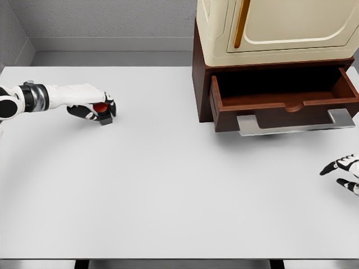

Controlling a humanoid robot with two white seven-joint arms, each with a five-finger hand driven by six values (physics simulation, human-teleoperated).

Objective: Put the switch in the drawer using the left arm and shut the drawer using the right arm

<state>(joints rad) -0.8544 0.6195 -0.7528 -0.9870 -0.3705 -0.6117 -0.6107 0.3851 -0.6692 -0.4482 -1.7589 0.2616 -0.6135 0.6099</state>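
**Switch grabbed, drawer still waiting**

Left hand (92, 107) is curled around the switch (101, 109) over by the tabletop's left edge, toward the far side. You can see the red button peeking out between the fingers, with the dark base just under them. I can't tell if the switch is lifted off the surface or still sitting on it; it looks very low either way.

So progress-wise I'd call the grasp about done and everything else still to do. The drawer (283, 101) is pulled wide open at the far right of the tabletop, under the cream cabinet (275, 31), and nothing shows inside it. Its grey handle (294, 124) sticks out toward the near side. The switch still has to travel across, drop in, and then the drawer gets pushed shut.

Right hand (345, 170) is parked at the right edge with its fingers loosely spread, holding nothing, on the near side of the handle and a bit apart from it.

Room-wise it looks easy: nothing sits on the white tabletop (168, 196) between the switch and the drawer. My guess for the tricky bit is the cabinet body hanging right over the back of the drawer, plus the drawer's front lip, so the hand probably needs to come in over the front part of the opening.
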